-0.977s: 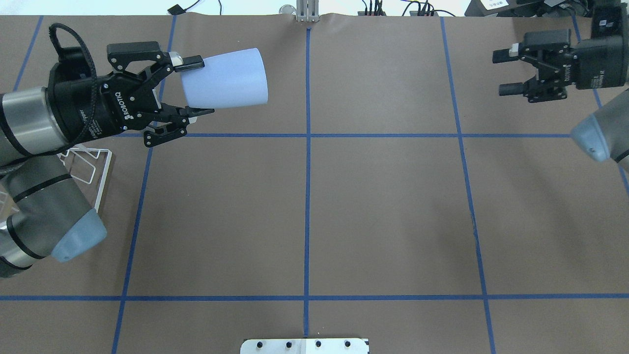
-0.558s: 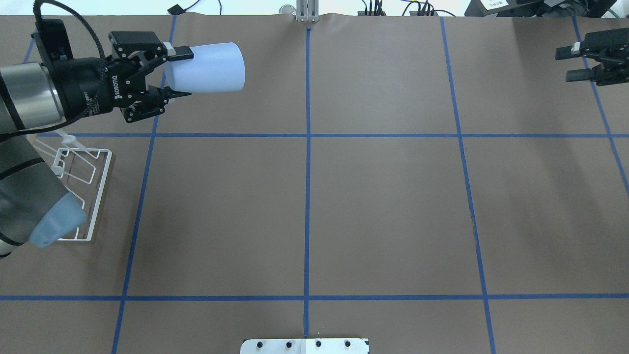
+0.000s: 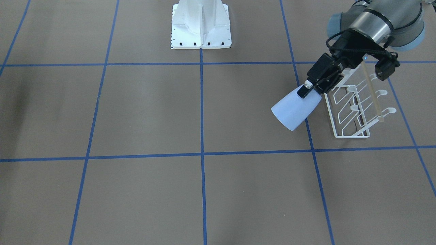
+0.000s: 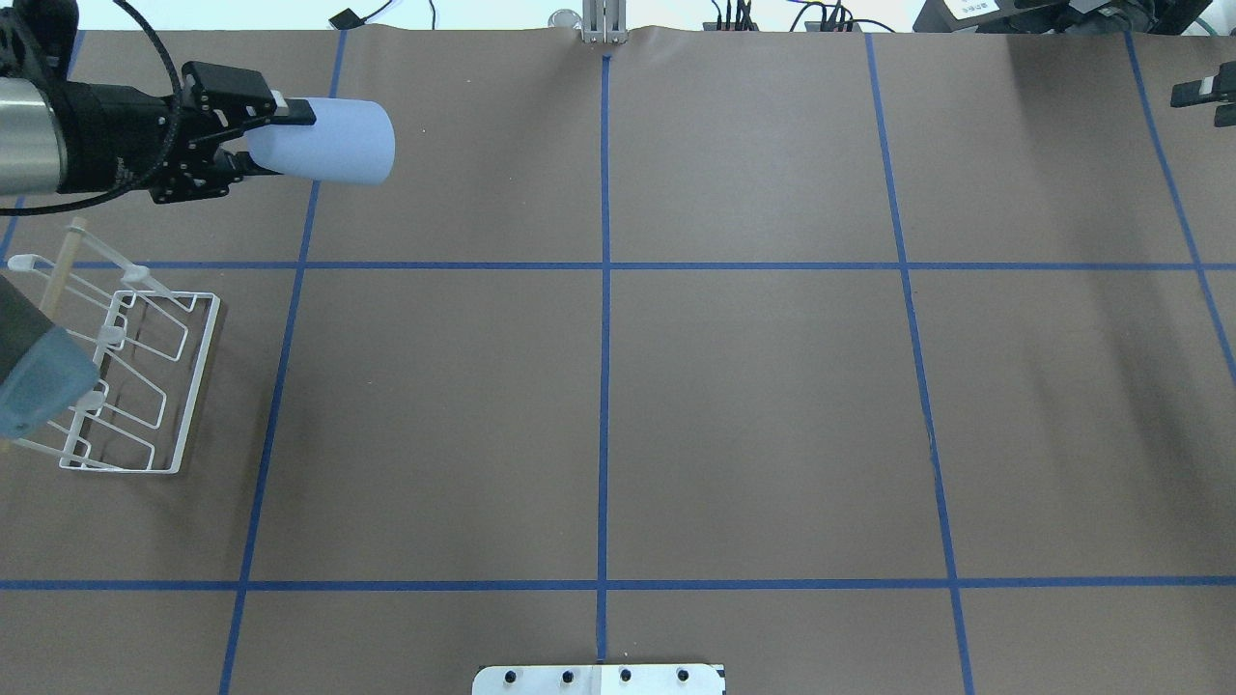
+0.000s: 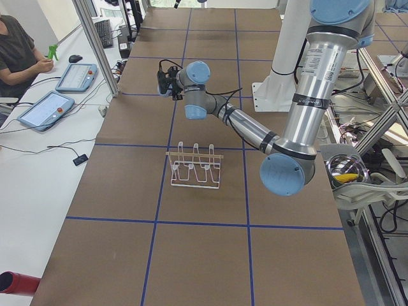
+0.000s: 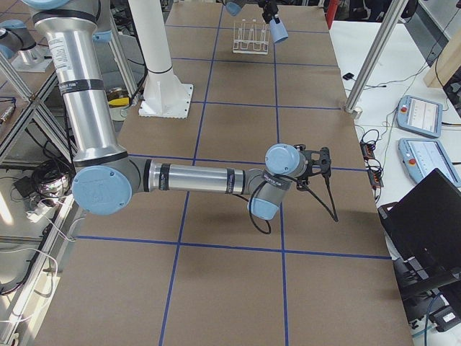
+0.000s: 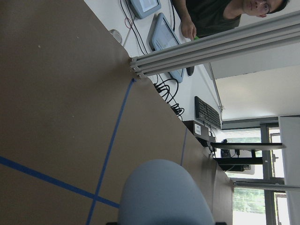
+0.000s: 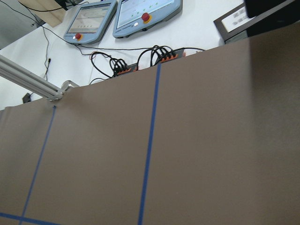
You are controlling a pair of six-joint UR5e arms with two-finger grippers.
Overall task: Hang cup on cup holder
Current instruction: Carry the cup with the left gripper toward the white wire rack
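Cup (image 4: 328, 142): matte pale-blue tapered tumbler, held on its side above the table, has been carried left toward the rack | cup holder (image 4: 200, 376): thin white wire, tan wooden rod, now uncovered, prongs likely reachable | left gripper (image 4: 280, 140): pinching the cup's narrow end | right gripper (image 4: 1202, 97): fingers apart, has retreated to the far table edge.

One cup (image 4: 333, 142) and one cup holder (image 4: 135, 381) are showing at left; two grippers, left gripper (image 4: 282, 140) and right gripper (image 4: 1207, 104), are occupying the upper corners.
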